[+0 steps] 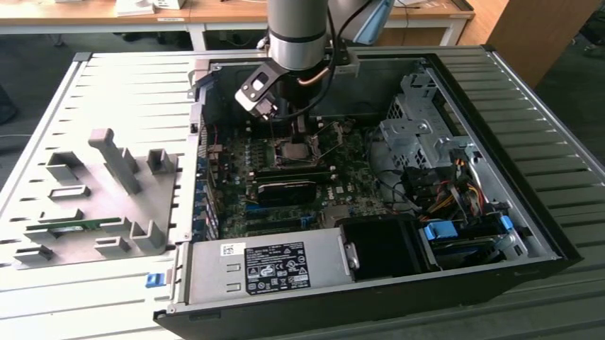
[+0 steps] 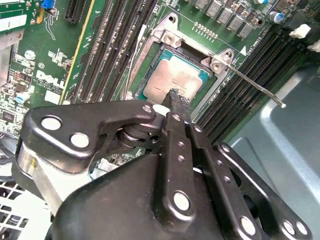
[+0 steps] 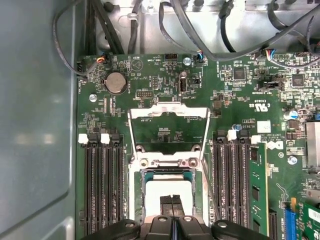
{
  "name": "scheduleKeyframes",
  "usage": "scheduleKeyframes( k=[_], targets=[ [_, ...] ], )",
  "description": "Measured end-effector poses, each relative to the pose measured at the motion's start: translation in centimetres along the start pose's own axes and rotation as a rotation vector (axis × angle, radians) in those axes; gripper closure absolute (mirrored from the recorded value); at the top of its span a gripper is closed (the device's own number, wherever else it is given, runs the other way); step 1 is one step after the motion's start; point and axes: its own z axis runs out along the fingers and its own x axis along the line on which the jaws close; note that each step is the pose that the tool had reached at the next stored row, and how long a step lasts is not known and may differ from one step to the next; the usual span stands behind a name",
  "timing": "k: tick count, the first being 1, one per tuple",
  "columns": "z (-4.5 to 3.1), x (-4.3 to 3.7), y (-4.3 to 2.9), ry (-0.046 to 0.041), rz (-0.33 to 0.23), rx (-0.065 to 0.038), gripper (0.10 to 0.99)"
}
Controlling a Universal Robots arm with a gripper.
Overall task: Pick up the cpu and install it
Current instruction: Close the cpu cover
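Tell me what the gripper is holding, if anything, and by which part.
Nothing is held. The gripper has its fingers shut together, nothing between them, tips at the top face of the cpu, which lies flat in the socket.

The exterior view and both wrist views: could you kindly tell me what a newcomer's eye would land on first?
First, in the exterior view, the robot arm reaches down into the open computer case. Next, in both wrist views, the shut gripper sits right over the silver cpu, which lies in its socket with the metal frame swung open.
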Motion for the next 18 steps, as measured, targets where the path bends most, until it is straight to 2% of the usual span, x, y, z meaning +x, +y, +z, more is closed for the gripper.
scheduleKeyframes(
  k=[18],
  targets=[
    [-1.35,0.03,0.07,-0.0001,0.000,0.006,0.965]
  ],
)
